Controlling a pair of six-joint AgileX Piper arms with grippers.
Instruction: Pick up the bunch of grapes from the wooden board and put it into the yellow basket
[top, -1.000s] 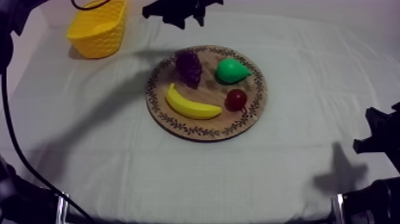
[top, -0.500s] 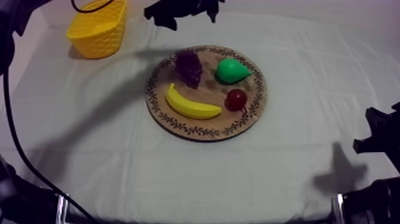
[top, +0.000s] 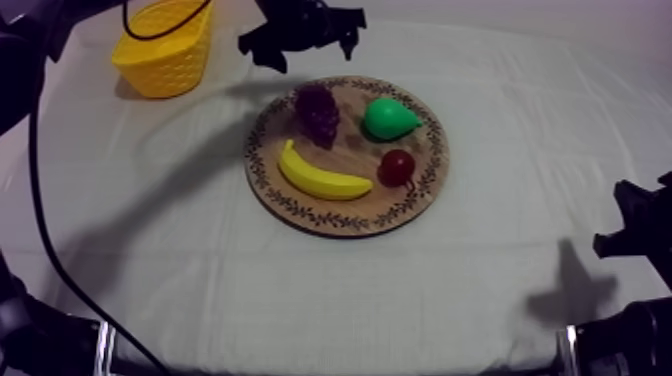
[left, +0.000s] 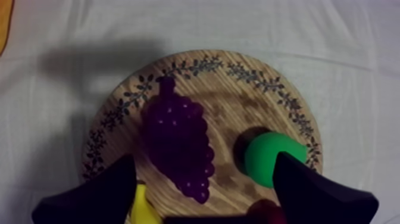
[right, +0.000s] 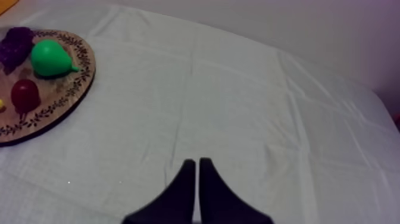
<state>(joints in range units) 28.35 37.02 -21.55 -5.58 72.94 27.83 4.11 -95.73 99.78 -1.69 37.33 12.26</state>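
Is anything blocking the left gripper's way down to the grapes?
Nothing visible does. The left gripper, open, hangs above the bunch of grapes on the wooden board; the banana and pear flank it.

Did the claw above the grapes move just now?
Yes. The left gripper has come a little nearer the wooden board's far rim, toward the bunch of grapes.
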